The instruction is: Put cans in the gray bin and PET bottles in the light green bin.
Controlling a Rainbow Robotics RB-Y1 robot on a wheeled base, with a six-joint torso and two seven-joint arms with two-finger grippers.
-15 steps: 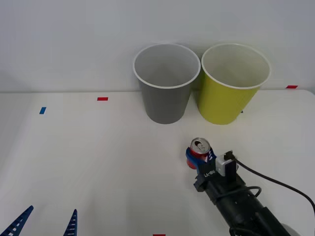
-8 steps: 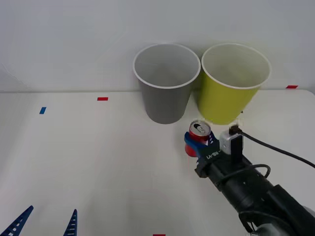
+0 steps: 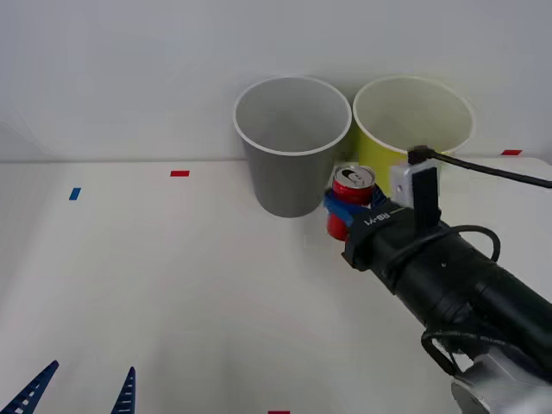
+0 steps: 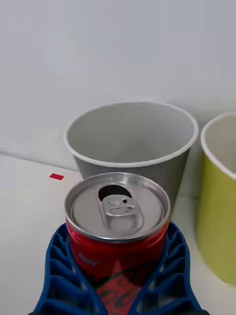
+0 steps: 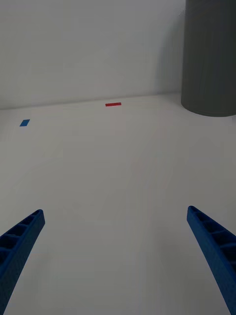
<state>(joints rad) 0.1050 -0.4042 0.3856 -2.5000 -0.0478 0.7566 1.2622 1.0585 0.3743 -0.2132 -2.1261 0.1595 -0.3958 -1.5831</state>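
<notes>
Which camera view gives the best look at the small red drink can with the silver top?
The right wrist view: the small red drink can sits close, its pull tab plain, between the right gripper's blue fingers. The front view shows it smaller, beside the tall gray plastic bin.

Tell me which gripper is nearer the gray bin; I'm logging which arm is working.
Right. The right gripper, shut on the red can, is lifted just beside the gray bin, in front of the gap between it and the light green bin. The left gripper waits open, low at the table's near edge.
</notes>
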